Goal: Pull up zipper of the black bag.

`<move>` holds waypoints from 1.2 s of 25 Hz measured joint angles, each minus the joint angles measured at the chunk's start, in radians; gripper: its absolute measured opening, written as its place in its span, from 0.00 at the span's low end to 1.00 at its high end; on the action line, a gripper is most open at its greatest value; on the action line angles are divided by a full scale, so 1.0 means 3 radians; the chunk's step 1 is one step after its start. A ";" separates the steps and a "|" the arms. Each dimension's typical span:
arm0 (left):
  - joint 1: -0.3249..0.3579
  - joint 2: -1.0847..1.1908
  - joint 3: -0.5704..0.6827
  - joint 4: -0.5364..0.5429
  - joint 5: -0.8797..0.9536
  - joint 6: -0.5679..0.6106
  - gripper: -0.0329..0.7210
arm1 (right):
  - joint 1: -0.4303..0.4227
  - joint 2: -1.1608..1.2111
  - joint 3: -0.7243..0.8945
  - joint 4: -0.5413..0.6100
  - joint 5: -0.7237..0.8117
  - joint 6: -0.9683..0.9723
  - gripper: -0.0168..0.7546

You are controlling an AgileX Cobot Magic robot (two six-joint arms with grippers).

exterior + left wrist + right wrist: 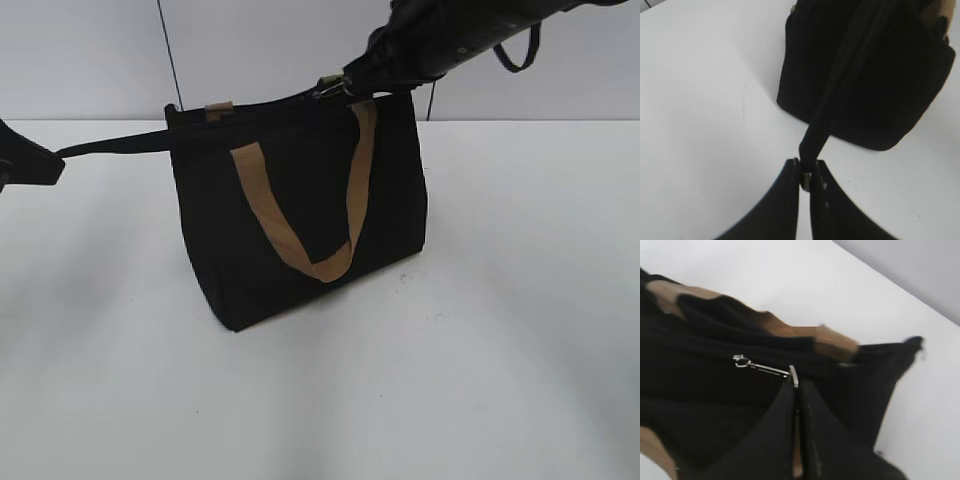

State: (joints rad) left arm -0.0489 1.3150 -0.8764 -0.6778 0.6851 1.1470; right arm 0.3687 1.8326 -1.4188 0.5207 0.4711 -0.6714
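The black bag [300,215] stands upright on the white table, a tan strap handle [352,190] looping down its front. The silvery zipper [331,87] sits on the top edge towards the right end. My right gripper [352,80] reaches in from the upper right; in the right wrist view it [796,385] is shut on the end of the zipper pull [765,368]. My left gripper [50,162] is at the left edge, shut on the black zipper tail [115,144], which is stretched taut from the bag's left end. The left wrist view shows these jaws [805,169] clamped on that tail [815,135].
White table [480,350] all round the bag, pale wall behind. A black cable loop [518,55] hangs from the right arm. A second tan handle [832,342] lies along the bag's top, beside the zipper track.
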 joint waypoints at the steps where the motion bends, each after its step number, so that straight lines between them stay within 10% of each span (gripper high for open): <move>1: 0.0003 0.0000 0.0000 0.0000 0.0000 0.0000 0.08 | -0.0070 0.0000 0.0000 0.0000 0.0000 0.0000 0.02; 14: 0.0003 0.0000 -0.0004 -0.0061 0.0000 0.0000 0.10 | -0.0393 -0.0029 0.0000 0.0083 0.0174 -0.0004 0.10; 19: 0.0024 -0.0007 -0.0004 -0.0123 -0.0014 -0.0008 0.56 | -0.0469 -0.0218 0.0000 -0.0047 0.0174 -0.0024 0.60; 22: 0.0024 -0.0007 -0.0004 -0.0212 -0.0080 -0.0119 0.83 | -0.0473 -0.0354 0.0000 -0.0064 0.0225 -0.0024 0.69; 30: 0.0040 -0.0007 -0.0433 0.0523 0.0045 -0.1349 0.77 | -0.0885 -0.0704 0.0000 -0.0365 0.0728 0.0502 0.71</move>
State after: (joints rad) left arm -0.0368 1.3131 -1.0063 -0.5210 0.6986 0.7423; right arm 0.1032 1.6213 -1.4188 0.4113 0.6896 -0.5207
